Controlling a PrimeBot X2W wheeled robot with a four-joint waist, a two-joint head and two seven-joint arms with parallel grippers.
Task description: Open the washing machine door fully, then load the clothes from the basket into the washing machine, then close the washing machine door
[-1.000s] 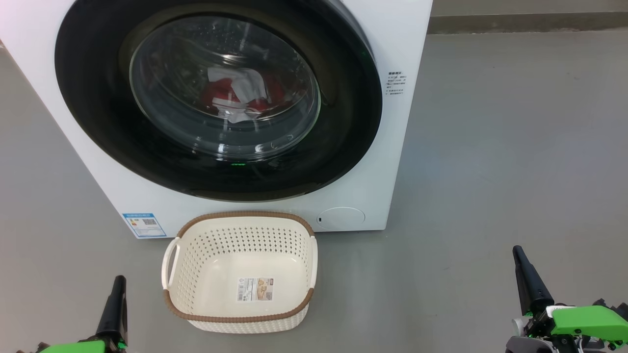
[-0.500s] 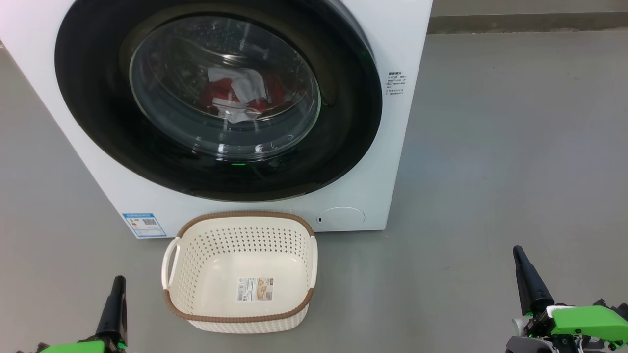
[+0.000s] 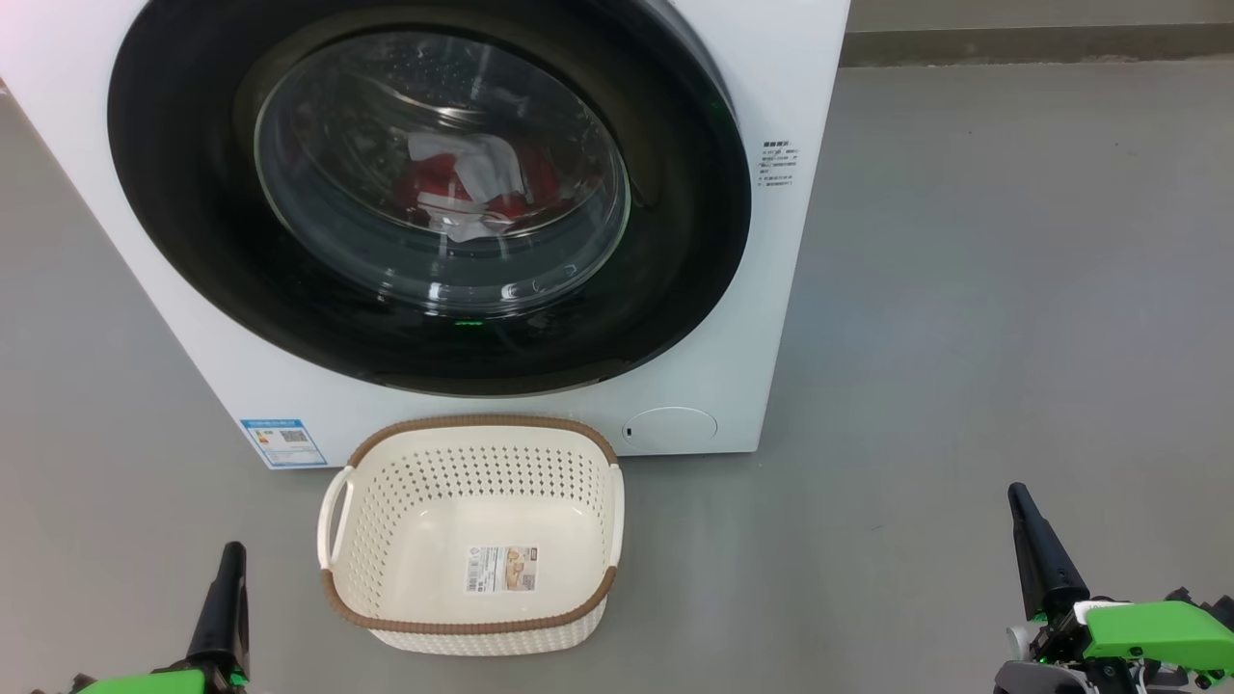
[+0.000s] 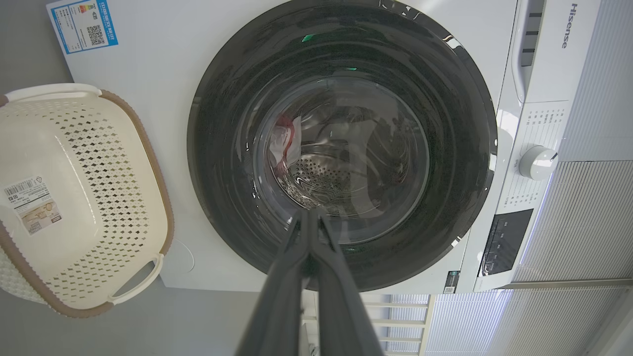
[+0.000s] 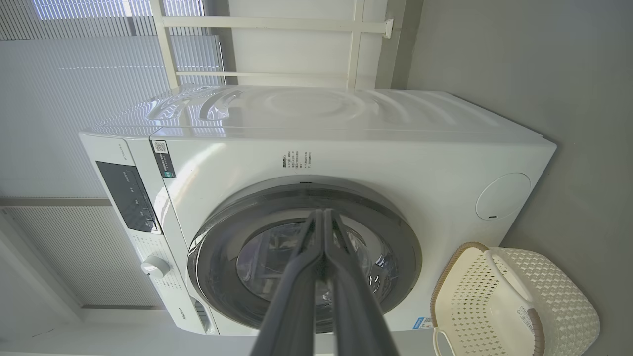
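Before the washing machine (image 3: 786,318), basket (image 3: 482,422) opens upward

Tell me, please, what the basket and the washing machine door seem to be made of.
The basket: probably moulded plastic, cream, satin; regular holes pierce its walls, and its brown rim only imitates weave. The washing machine door: glossy black ring, likely plastic, mirroring light; its bulging window looks like clear glass, with the clothes visible through it.
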